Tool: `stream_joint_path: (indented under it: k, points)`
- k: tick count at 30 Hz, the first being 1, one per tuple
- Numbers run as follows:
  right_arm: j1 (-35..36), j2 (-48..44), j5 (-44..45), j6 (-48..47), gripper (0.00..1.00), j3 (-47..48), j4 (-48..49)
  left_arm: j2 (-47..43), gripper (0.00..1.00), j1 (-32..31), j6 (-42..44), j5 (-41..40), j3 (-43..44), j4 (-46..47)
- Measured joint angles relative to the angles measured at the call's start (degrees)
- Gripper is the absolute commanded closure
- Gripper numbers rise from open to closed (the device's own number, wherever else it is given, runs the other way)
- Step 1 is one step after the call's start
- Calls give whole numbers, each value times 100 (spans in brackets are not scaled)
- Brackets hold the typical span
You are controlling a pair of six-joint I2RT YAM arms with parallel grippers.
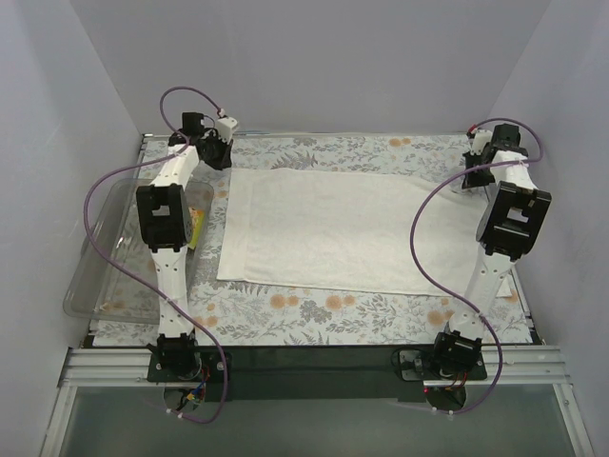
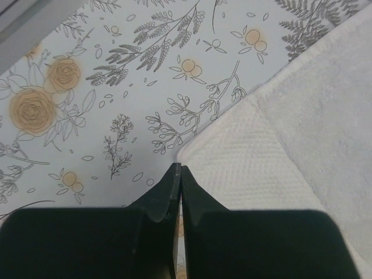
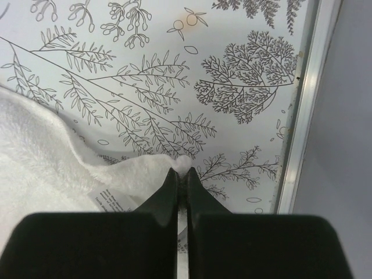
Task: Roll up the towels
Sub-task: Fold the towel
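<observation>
Fern-print covering (image 1: 314,309): my right gripper (image 3: 182,171) pinches the white towel (image 1: 333,228) at its 1 o'clock corner, left gripper (image 2: 177,168) pressed together at 11; next, I'd roll toward 6.

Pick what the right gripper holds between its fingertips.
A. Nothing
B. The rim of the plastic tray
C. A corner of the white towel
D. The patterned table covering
C: in the right wrist view the right gripper is closed, with a tuft of the towel pinched at its tips and the cloth pulled up into a ridge toward them.
</observation>
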Motion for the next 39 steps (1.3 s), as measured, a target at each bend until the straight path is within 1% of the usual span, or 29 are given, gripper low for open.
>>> stream_joint_path:
  k: [7, 8, 9, 10, 12, 14, 20, 26, 33, 39]
  points:
    - [-4, -457, -11, -66, 99, 0, -24, -699, 100, 212, 114, 330, -337, 37]
    - [-7, -522, -15, -72, 99, 0, -22, -817, 98, 236, 136, 354, -428, 52]
    - [-9, -564, -22, -74, 99, 0, -22, -914, 85, 264, 160, 378, -490, 46]
    - [-11, -601, -31, -79, 99, 0, -22, -957, 66, 284, 186, 417, -505, 46]
    - [-15, -640, -55, -81, 99, 0, -22, -975, 53, 304, 203, 479, -505, 66]
    - [-17, -643, -70, -81, 99, -11, -24, -916, 44, 293, 98, 487, -501, 35]
    - [-17, -640, -74, -81, 99, -17, -50, -525, 43, 195, -203, 485, -459, 61]
    - [-17, -636, -92, -79, 99, -20, -48, -129, 44, 114, -326, 474, -420, 127]
    - [-17, -632, -90, -74, 99, -20, -50, 83, 45, 79, -334, 352, -376, 262]
    - [-17, -588, -87, -74, 99, -20, -50, 105, 48, 79, -284, 330, -376, 348]
